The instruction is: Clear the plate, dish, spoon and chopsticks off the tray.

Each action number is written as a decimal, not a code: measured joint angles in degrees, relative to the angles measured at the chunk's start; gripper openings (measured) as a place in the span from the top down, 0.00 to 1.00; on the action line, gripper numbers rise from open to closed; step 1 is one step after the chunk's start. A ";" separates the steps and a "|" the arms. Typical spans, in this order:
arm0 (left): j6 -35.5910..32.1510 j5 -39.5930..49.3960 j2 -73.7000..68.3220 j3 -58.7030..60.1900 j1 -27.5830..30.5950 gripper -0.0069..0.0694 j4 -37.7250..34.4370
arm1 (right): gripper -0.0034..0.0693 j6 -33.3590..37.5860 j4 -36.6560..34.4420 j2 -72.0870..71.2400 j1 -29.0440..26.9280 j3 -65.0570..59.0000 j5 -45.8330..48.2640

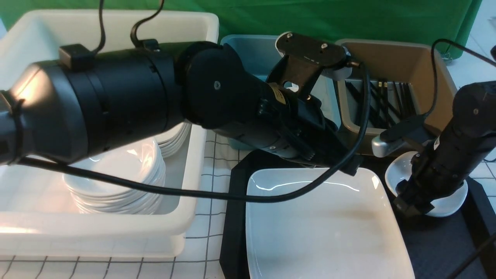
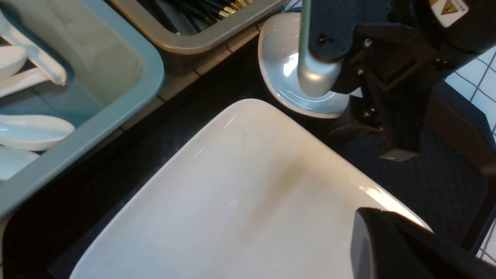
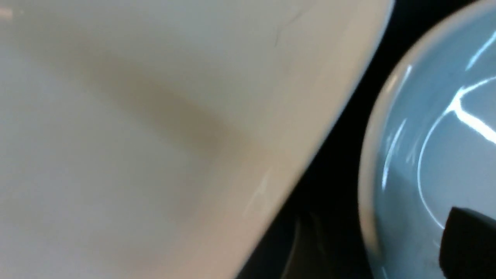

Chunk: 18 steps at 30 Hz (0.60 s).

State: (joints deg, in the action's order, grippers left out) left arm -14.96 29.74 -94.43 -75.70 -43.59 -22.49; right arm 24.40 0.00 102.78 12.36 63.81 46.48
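Note:
The large white square plate (image 1: 325, 232) lies on the black tray (image 1: 232, 217). My left gripper (image 1: 352, 167) is shut over the plate's far edge, and its dark fingers (image 2: 387, 244) hold nothing. A small white dish (image 1: 449, 201) sits on the tray at the plate's far right corner. My right gripper (image 1: 410, 201) is down at the dish's near rim and open. One of its fingertips (image 3: 469, 244) is inside the dish (image 3: 426, 135); the other is just outside its rim. White spoons (image 2: 35, 131) lie in the blue bin (image 2: 128, 89). Black chopsticks (image 1: 387, 100) lie in the brown bin (image 1: 403, 62).
A big white bin (image 1: 186, 217) left of the tray holds stacks of white dishes (image 1: 128, 170). The blue and brown bins stand just behind the tray. My left arm spans the scene from left to centre, its cable hanging over the plate.

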 joint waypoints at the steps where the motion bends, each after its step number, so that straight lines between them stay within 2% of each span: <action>1: 0.00 0.15 0.00 0.00 0.00 0.91 0.00 | 0.34 0.00 0.00 0.34 0.07 0.00 -0.11; 4: 0.00 0.44 0.00 0.00 0.00 0.91 0.00 | 0.35 -0.26 0.76 1.96 0.18 0.00 -0.61; 6: 0.00 0.74 0.00 0.00 0.00 0.91 0.00 | 0.39 -0.32 1.12 2.50 0.18 0.00 -0.78; 11: -0.07 0.86 0.00 0.00 0.00 0.91 0.00 | 0.69 -0.34 1.82 2.53 0.24 0.12 -1.22; 15: -0.07 0.26 0.00 0.00 0.00 0.91 0.00 | 0.70 -0.28 2.24 1.28 0.28 0.65 0.69; 18: -0.07 0.05 0.00 0.00 0.00 0.91 0.00 | 0.76 -0.76 2.42 -0.66 0.92 1.49 3.75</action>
State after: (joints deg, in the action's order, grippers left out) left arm -15.03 29.79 -94.43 -75.70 -43.59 -22.49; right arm 23.64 2.42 102.13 13.29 65.29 50.23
